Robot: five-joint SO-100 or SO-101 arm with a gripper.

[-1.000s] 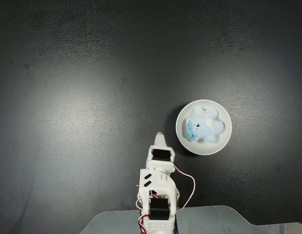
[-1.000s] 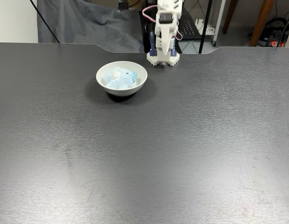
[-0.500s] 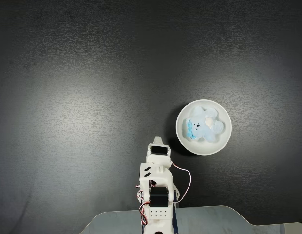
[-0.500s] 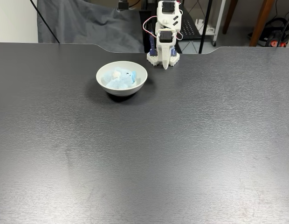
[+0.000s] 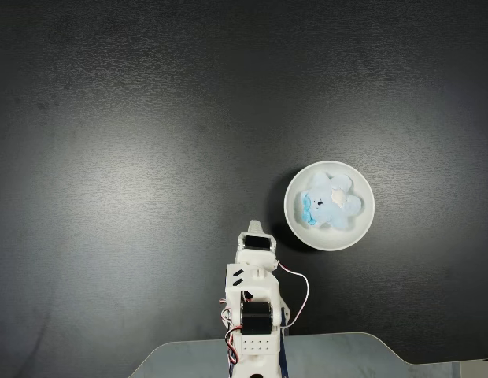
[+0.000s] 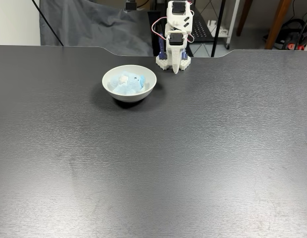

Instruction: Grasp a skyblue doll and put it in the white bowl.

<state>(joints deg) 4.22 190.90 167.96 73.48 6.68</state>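
Observation:
The skyblue doll (image 5: pixel 329 205), a fluffy pale-blue bear with a brighter blue bow, lies inside the white bowl (image 5: pixel 330 242) in both fixed views. From the front, the doll (image 6: pixel 127 84) sits low in the bowl (image 6: pixel 128 96). My gripper (image 5: pixel 256 226) is folded back close to the arm's base, beside the bowl and apart from it. It points down at the table (image 6: pixel 176 69), and its fingers look closed together with nothing in them.
The arm's base (image 6: pixel 172 62) stands at the black table's far edge, beside a cut-out in the edge. Behind the table hang a grey cloth (image 6: pixel 94 29) and some stands and cables. A wide stretch of black tabletop (image 6: pixel 153 163) lies in front.
Over the last second the arm lowered a little and the gripper tipped down to the table. In the last half second nothing moved. The doll stayed in the bowl.

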